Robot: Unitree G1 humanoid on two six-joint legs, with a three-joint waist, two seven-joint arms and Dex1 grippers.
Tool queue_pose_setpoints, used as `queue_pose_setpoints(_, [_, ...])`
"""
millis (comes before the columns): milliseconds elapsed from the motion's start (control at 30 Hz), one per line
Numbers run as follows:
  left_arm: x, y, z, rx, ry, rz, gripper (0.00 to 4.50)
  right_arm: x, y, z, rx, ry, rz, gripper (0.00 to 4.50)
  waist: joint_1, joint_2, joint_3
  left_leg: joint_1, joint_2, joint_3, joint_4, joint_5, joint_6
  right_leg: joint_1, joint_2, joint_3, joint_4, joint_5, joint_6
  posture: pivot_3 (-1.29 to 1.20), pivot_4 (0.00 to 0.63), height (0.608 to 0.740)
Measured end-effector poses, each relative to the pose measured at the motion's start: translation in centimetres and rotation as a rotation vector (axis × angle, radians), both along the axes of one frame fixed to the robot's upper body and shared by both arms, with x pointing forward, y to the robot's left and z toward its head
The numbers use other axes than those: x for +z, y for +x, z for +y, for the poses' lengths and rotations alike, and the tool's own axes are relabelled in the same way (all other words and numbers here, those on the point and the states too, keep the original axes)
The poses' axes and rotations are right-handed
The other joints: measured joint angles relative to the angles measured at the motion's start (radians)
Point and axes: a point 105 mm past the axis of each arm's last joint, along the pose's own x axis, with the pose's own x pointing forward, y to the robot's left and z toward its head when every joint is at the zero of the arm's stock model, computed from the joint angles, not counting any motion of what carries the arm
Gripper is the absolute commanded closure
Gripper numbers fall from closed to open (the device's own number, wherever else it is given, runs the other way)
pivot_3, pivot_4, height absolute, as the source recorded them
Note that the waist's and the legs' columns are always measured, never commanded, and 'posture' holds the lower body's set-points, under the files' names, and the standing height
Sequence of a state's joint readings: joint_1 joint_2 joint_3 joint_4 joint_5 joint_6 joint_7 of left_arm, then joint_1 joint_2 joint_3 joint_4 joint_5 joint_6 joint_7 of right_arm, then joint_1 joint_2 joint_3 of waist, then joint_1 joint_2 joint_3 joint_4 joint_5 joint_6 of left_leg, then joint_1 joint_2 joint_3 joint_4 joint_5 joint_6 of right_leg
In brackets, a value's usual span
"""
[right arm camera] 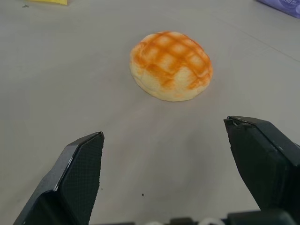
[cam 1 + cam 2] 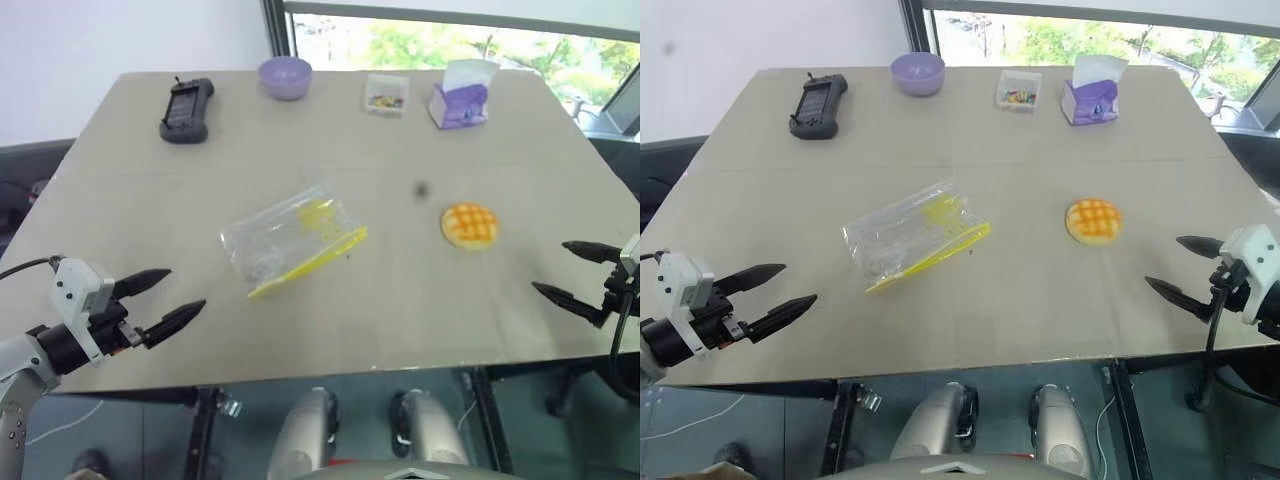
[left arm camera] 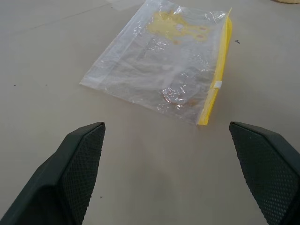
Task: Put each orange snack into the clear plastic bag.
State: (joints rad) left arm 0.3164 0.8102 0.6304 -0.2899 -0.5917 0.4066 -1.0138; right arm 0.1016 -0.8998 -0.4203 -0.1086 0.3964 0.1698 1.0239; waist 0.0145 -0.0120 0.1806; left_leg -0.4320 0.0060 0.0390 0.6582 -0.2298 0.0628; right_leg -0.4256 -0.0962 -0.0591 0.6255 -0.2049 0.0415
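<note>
The clear plastic bag (image 2: 291, 240) is seen flat near the desk's (image 2: 150, 210) middle, seemingly empty, the orange snack (image 2: 469, 225) toward the right edge, and the left gripper (image 2: 170, 297) and right gripper (image 2: 570, 271) are held with fingers wide apart at the near corners.

Left gripper (image 2: 172, 297) low at the near left, black fingers spread wide and empty, pointing inward and slightly down; white wrist block behind it, arm bent in from the left edge; right gripper (image 2: 1181, 267) mirrors it at the near right — fingers wide apart, empty, aimed inward.
</note>
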Motion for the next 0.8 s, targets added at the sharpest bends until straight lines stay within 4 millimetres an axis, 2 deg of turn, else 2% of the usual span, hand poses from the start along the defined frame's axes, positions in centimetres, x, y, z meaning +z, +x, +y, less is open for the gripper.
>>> queue_pose_setpoints(233, [1.1, 1.2, -0.5, -0.017, -0.010, -0.047, 0.02, 1.0, 0.6, 0.3, 0.010, 0.007, -0.039, 0.00, 0.001, 0.000, 0.000, 0.001, 0.002, 0.002, 0.005, -0.002, -0.003, 0.000, 0.002, 0.000, 0.000, -0.002, 0.005, 0.00, 0.150, 0.740])
queue_pose_setpoints(333, [0.9, 1.4, -0.7, -0.018, -0.016, -0.039, 0.02, 1.1, 0.7, 0.5, 0.013, 0.011, -0.043, 0.00, 0.000, 0.000, 0.000, 0.001, 0.003, 0.003, 0.006, -0.002, -0.003, 0.000, 0.002, 0.000, 0.001, -0.002, 0.005, 0.00, 0.150, 0.740])
queue_pose_setpoints(467, [0.9, 1.8, -1.2, -0.027, -0.037, -0.044, 0.02, 1.8, 1.5, 1.7, 0.041, 0.047, -0.071, 0.00, -0.001, 0.000, 0.000, 0.001, 0.004, 0.004, 0.006, -0.002, -0.002, 0.000, 0.004, 0.001, 0.001, 0.001, 0.001, 0.00, 0.150, 0.740])
queue_pose_setpoints(633, [0.6, 2.5, -1.8, -0.013, -0.013, -0.068, 0.02, 1.8, 2.1, 5.6, 0.140, 0.115, -0.085, 0.00, 0.000, 0.000, 0.000, 0.001, 0.005, 0.005, 0.006, 0.000, 0.000, 0.000, 0.009, 0.002, 0.001, 0.002, 0.000, 0.00, 0.150, 0.740])
queue_pose_setpoints(800, [0.7, 3.4, -1.9, 0.062, -0.103, -0.038, 0.02, 1.8, 2.1, 9.3, 0.244, 0.154, -0.078, 0.00, 0.000, -0.001, 0.000, 0.001, 0.005, 0.005, 0.006, 0.000, 0.001, 0.000, 0.008, 0.002, 0.001, 0.002, 0.001, 0.00, 0.150, 0.740])
